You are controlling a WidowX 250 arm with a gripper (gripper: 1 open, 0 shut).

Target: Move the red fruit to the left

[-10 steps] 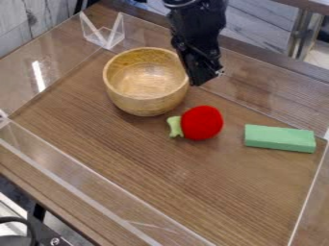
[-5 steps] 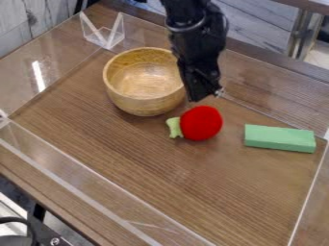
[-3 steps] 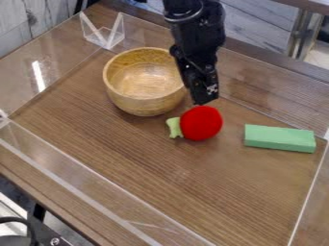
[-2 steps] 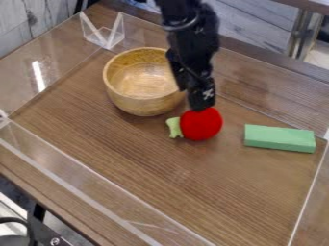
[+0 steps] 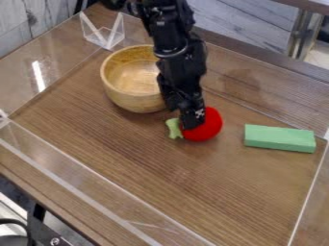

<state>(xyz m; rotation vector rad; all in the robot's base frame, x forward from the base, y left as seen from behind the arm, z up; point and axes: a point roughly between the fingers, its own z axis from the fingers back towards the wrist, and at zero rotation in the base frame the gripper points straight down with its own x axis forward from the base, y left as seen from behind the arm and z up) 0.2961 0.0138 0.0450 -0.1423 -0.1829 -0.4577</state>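
The red fruit (image 5: 207, 128) lies on the wooden table right of the bowl, and its light green stem (image 5: 172, 128) points left. My black gripper (image 5: 189, 113) reaches steeply down onto the fruit's upper left side and hides that part. Its jaws look spread and open around the fruit's top. Whether the fingers touch the fruit I cannot tell.
A wooden bowl (image 5: 111, 82) stands just left of the gripper, close to the arm. A flat green block (image 5: 279, 138) lies to the right of the fruit. A clear plastic holder (image 5: 100, 31) sits at the back left. Low clear walls (image 5: 77, 183) border the table.
The gripper has dropped from above the bowl's right rim down and slightly left onto the fruit, and its jaws have spread. The fruit and block have stayed put, but the bowl has shifted slightly to the back left.
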